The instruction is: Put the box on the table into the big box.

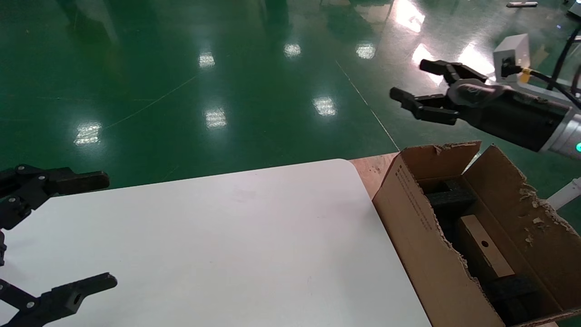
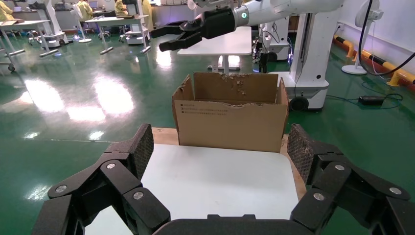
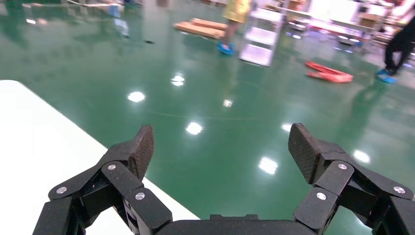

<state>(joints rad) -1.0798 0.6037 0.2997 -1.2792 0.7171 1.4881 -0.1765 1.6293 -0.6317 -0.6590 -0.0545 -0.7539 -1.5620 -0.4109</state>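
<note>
Head view has the small box point(image 1: 483, 252) already sitting down inside the big box point(image 1: 411, 218), wedged between black foam blocks point(image 1: 451, 196), just off the white table point(image 1: 227, 245). Right gripper point(image 1: 415, 81) is hanging spread wide and empty above the green floor point(image 1: 181, 68) past the carton, while the left gripper point(image 1: 88, 234) is idling over the table's near-left edge, fingers wide apart too.

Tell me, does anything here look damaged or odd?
Yes. The carton beside the table has ragged, torn edges, with cardboard crumbs on its inner wall. The small box lies tilted inside it among black foam.
</note>
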